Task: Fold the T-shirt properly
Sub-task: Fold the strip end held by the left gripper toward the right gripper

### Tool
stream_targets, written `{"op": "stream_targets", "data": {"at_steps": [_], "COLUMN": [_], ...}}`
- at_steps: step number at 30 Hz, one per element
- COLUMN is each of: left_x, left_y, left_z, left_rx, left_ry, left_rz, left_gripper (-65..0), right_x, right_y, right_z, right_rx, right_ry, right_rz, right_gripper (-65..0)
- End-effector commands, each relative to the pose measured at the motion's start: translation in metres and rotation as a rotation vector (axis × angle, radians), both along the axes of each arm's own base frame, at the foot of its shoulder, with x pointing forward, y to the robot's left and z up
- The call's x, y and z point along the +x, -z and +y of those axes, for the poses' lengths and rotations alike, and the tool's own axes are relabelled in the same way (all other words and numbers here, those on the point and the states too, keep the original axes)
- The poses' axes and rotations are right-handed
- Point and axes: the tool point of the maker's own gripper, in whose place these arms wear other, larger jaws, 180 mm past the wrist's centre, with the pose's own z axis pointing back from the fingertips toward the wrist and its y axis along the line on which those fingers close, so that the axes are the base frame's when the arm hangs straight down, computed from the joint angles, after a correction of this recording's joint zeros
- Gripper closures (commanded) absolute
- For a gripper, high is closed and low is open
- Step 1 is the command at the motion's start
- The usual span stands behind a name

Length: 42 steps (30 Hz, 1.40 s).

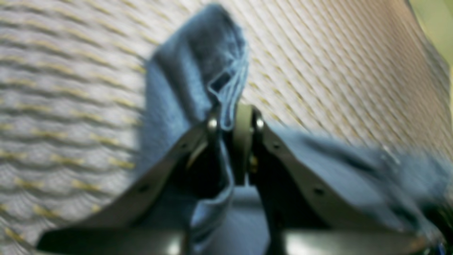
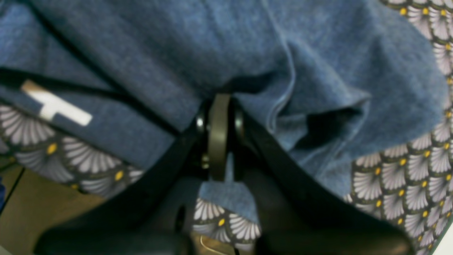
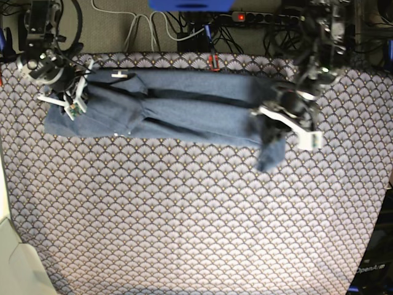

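The T-shirt [image 3: 184,107] lies folded into a long blue band across the far part of the bench [image 3: 196,233], on the scallop-patterned tablecloth [image 3: 184,203], running from one arm to the other. At the base view's right end, the left gripper [image 1: 231,118] has its fingers [image 1: 243,141] pinched narrow on a bunched fold of the shirt's cloth, which rises in a peak above the tips and hangs down in a flap off the band's end (the wrist picture is blurred, but cloth plainly sits between the tips). At the opposite end, the right gripper [image 2: 219,124] has its fingers [image 2: 218,141] shut tight on the shirt's edge, with cloth draped over the tips and a small corner showing below them. White lettering [image 2: 56,104] shows on the fabric near that hold.
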Motion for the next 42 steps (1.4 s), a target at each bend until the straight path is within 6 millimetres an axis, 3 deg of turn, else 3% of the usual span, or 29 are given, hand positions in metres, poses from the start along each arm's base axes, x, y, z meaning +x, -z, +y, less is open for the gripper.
{"op": "stream_targets", "data": {"at_steps": [1,12,14,23,27,31,39,42], "left_x": [0.006,-0.020,-0.018,-0.012,-0.023,-0.027,-0.027,-0.026], "left_y": [-0.018,-0.028,-0.026,0.004,0.000,-0.004,-0.005,-0.015], "left_z": [-0.010,-0.141,-0.156,-0.177,-0.198,-0.210,-0.209,-0.210], "left_rx": [-0.021,-0.150,-0.168,-0.168,-0.168,-0.169,-0.170,-0.184], "left_ry": [0.014,0.333,0.353,0.380,0.454,0.493,0.492,0.491], "left_rz": [-0.062,-0.047,-0.038,0.042,0.038,0.028,0.026,-0.003], "left_gripper": [-0.4,-0.4,-0.4,-0.4,-1.7,-11.1,-19.2,-20.2], "right_x": [0.004,0.011,0.011,0.011,0.011,0.011,0.011,0.012], "right_y": [-0.005,-0.008,-0.008,-0.008,-0.009,-0.009,-0.009,-0.011], "right_z": [-0.008,-0.011,-0.011,-0.014,-0.015,-0.015,-0.016,-0.019], "right_rx": [-0.021,-0.027,-0.027,-0.036,-0.041,-0.042,-0.044,-0.054], "right_ry": [-0.002,-0.001,-0.001,-0.004,-0.005,-0.005,-0.006,-0.009], "right_rz": [-0.017,-0.029,-0.029,-0.027,-0.026,-0.025,-0.026,-0.026], "right_gripper": [0.0,0.0,0.0,0.0,0.0,0.0,0.0,0.0]}}
